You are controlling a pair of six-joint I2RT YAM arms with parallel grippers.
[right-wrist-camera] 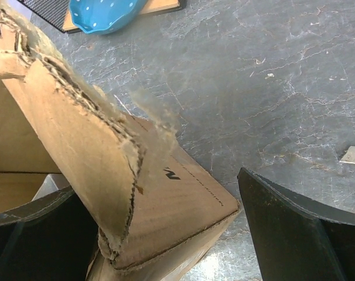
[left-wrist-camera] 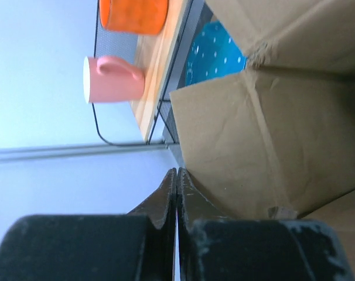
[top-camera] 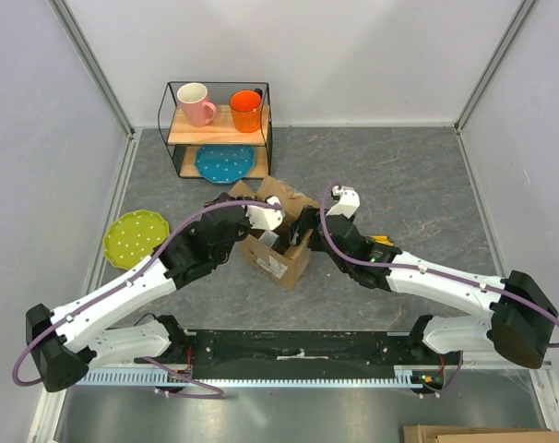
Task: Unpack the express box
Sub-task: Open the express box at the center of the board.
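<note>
LIGHT: bright, even, from overhead | SHADOWS: soft, faint | GLARE: pale sheen on surface (right-wrist-camera: 215, 263) | FOCUS: left end effector (left-wrist-camera: 176, 175) soft at close range; overhead view sharp

Brown box (top-camera: 293, 258), pink mug (top-camera: 196, 103), orange mug (top-camera: 246, 110), blue plate (top-camera: 224, 162) with white dots, green plate (top-camera: 136, 237) with pale dots, grey marbled surface (top-camera: 399, 175).

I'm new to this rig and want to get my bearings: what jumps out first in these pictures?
The brown express box in the middle, flaps torn open, with both arms at it: the left claw shut beside a flap, the right claw open around a ragged edge. Behind it, a wire shelf holds a pink mug and an orange mug above a blue dotted plate.
</note>
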